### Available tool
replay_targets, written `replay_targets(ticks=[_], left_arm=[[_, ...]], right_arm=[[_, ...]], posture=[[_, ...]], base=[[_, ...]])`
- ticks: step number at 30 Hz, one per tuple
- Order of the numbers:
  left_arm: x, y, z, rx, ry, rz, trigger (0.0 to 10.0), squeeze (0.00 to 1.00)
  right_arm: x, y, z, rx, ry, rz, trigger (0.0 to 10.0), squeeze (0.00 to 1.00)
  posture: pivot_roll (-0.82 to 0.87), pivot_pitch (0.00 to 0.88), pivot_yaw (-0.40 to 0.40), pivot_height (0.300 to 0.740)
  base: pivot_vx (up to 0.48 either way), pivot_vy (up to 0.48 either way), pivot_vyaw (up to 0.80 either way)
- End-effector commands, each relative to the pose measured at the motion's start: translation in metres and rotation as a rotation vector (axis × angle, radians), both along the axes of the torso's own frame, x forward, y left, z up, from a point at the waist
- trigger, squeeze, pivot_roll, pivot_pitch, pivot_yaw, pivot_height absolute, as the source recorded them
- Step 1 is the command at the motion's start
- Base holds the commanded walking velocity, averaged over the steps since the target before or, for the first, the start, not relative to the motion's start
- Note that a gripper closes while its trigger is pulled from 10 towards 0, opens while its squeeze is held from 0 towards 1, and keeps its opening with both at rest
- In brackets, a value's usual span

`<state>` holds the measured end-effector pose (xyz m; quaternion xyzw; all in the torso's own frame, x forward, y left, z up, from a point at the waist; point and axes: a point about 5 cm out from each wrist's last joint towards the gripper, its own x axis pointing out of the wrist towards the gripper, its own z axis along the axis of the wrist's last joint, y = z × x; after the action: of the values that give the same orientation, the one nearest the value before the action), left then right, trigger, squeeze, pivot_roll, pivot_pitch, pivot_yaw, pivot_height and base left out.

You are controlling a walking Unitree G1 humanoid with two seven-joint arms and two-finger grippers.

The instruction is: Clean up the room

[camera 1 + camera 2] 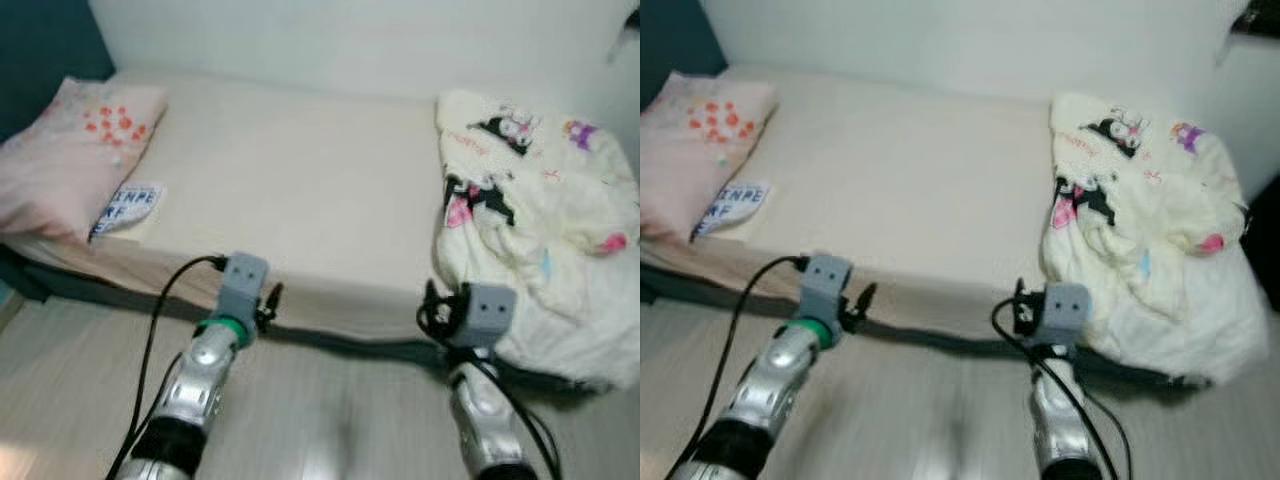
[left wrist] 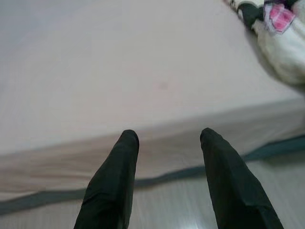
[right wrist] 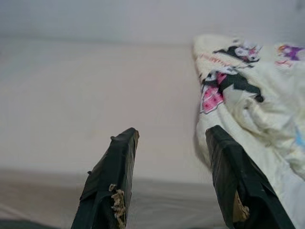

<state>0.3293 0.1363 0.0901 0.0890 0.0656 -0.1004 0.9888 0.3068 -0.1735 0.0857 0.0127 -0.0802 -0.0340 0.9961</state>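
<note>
The robot stands at the near edge of the bed (image 1: 300,190), both arms raised toward it. The left gripper (image 2: 167,138) hangs over the mattress edge, fingers spread and empty. The right gripper (image 3: 171,138), also spread and empty, points at the crumpled cartoon-print blanket (image 1: 540,220) heaped on the bed's right end. A pink pillow (image 1: 70,150) lies far left.

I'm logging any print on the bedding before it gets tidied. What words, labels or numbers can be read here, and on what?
"INPE" over "RF": blue letters on a white label sticking out from under the pink pillow; the letters are cut off and partly blurred, so the full words cannot be told.
Pink writing on the cartoon-print blanket near the black figures: too small and blurred to read.
No other text shows.
</note>
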Motion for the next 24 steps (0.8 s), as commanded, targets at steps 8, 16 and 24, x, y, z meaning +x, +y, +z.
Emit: replay_targets(ticks=[8,16,24], left_arm=[[-0.0029,0.0005,-0.0092,-0.031,0.049,0.014,10.0,0.0],[-0.0022,0.001,-0.0083,-0.024,0.04,0.018,10.0,0.0],[-0.0023,0.0004,-0.0073,-0.011,0.027,0.008,10.0,0.0]], right_arm=[[-0.0051,-0.0017,-0.0082,-0.003,0.028,-0.011,10.0,0.0],[-0.0048,-0.0013,-0.0086,-0.004,0.03,-0.009,10.0,0.0],[-0.0054,-0.0012,-0.009,-0.005,0.03,-0.011,10.0,0.0]], posture=[[0.02,0.049,0.047,0.737],[0.02,0.049,0.047,0.737],[0.02,0.051,0.047,0.737]], base=[[0.0,0.236,-0.24],[0.0,0.48,0.0],[0.0,0.342,0.0]])
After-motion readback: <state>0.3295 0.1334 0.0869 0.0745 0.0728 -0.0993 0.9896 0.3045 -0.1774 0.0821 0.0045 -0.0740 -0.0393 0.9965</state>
